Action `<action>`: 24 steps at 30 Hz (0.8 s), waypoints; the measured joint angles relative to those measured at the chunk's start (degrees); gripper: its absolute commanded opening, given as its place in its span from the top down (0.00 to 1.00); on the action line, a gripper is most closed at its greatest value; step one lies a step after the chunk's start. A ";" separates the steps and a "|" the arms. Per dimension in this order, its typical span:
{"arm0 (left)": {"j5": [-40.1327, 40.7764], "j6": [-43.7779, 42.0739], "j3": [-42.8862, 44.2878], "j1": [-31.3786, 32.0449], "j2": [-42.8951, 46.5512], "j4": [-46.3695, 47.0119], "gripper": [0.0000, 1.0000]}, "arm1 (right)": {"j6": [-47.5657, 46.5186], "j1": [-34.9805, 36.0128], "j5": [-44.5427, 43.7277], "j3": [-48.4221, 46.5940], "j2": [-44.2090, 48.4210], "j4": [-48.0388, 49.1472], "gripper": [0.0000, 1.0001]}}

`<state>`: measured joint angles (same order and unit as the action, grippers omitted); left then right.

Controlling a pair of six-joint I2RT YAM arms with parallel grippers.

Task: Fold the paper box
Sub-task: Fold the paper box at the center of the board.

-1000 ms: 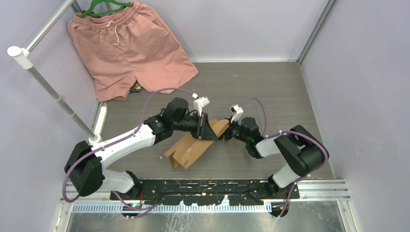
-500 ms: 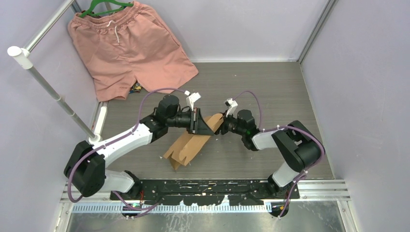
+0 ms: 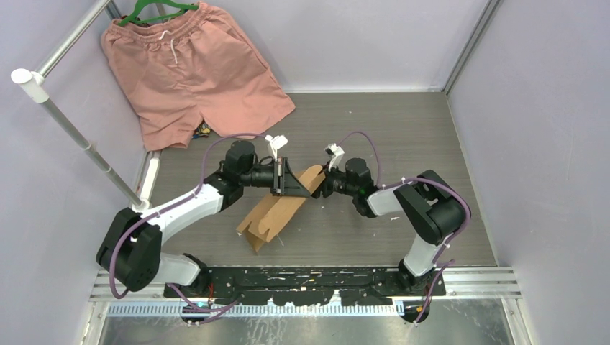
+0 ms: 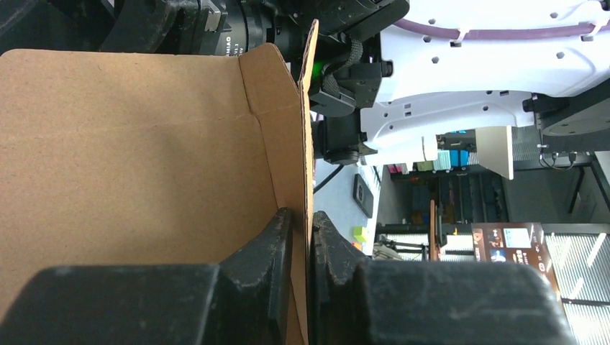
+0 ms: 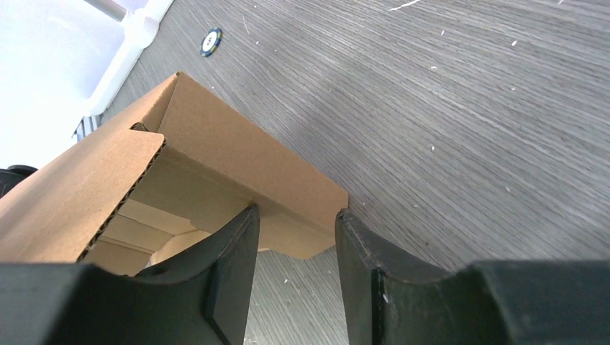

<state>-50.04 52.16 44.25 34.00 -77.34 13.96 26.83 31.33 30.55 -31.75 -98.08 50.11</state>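
- Left end effector (image 4: 301,219) is pinched almost shut on one thin wall of the paper box (image 3: 277,212).
- Right end effector (image 5: 293,215), half spread, grips the same end.
- Paper box slopes from between them toward the table (image 3: 403,136).

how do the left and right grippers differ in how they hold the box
The left gripper pinches one thin wall of the box, jaws almost together; the right gripper has jaws wider, around a thicker folded end. The left reaches from the left, the right from the right. Both hold the same box.
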 measured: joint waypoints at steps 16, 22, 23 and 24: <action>-9.64 9.38 -6.03 -7.45 -4.11 15.91 0.84 | -2.10 2.05 -0.04 -6.47 -3.98 -5.25 0.50; -12.59 16.57 -7.63 -9.88 -7.34 26.14 0.84 | -2.54 2.08 -0.39 -7.61 -4.55 -6.05 0.50; -13.03 17.81 -7.82 -10.25 -7.85 27.89 0.84 | -2.56 2.10 -0.39 -7.91 -4.68 -6.19 0.50; -13.31 18.86 -8.04 -10.62 -8.37 29.70 0.84 | -2.60 2.10 -0.42 -8.28 -4.79 -6.49 0.50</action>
<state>-63.35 71.02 36.21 23.38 -85.71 43.66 24.23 33.43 30.13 -40.03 -102.87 43.62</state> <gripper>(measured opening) 0.160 0.493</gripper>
